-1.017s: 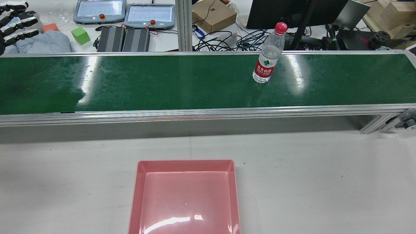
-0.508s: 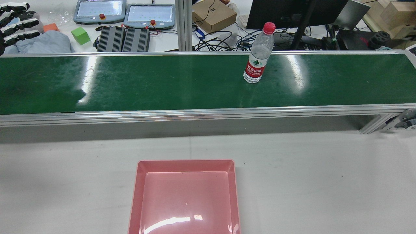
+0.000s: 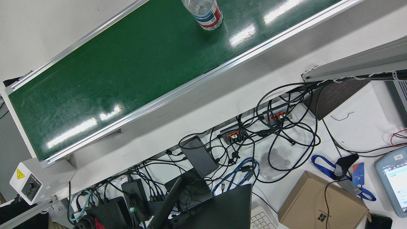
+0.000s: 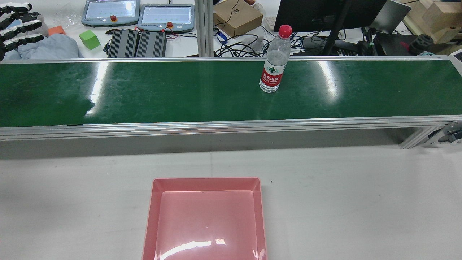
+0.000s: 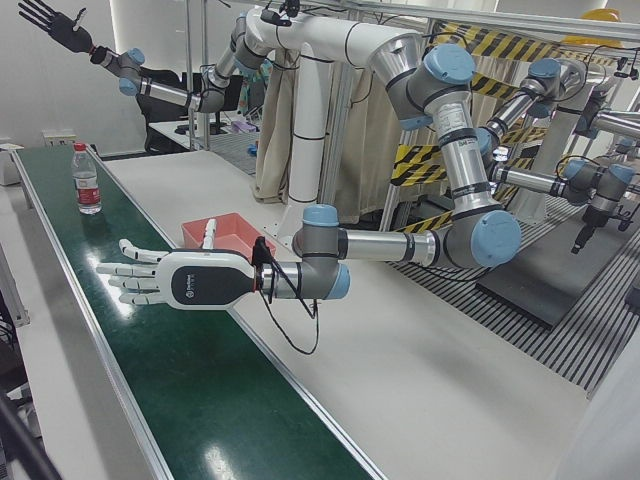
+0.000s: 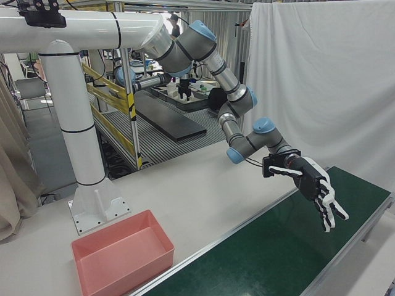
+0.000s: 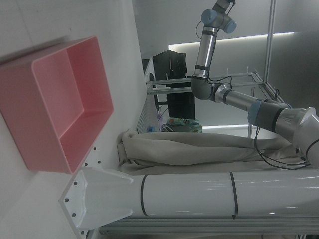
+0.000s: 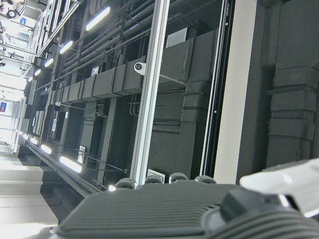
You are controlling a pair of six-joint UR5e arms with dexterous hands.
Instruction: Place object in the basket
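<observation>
A long green conveyor belt (image 4: 180,94) was seen running across the station, with a pale grey surface (image 4: 343,198) lying along its near side in the rear view. On that surface a pink rectangular basket (image 4: 205,184) was set, with nothing in it.

The left hand (image 5: 175,282), white-backed with black-and-white fingers (image 5: 130,270), was held level above the belt. Its fingers were spread apart and stretched out flat, and nothing was gripped by them. In the left-front view the basket was found just behind this hand, off the belt's edge.

The bottle (image 4: 273,66) was shown as a clear plastic water bottle with a red cap and a red label carrying white characters and a small green mark. It was stood upright on the belt, nearer the belt's far edge in the rear view. It was placed well apart from the left fingers, further along the belt and past the basket, and was touched by no finger. In the rear view it stood well to the right of them.

The right hand (image 5: 45,18), dark in colour, was raised high in the air beyond the bottle, its fingers (image 5: 30,10) fanned out and holding nothing. The bottle stood far below them.
</observation>
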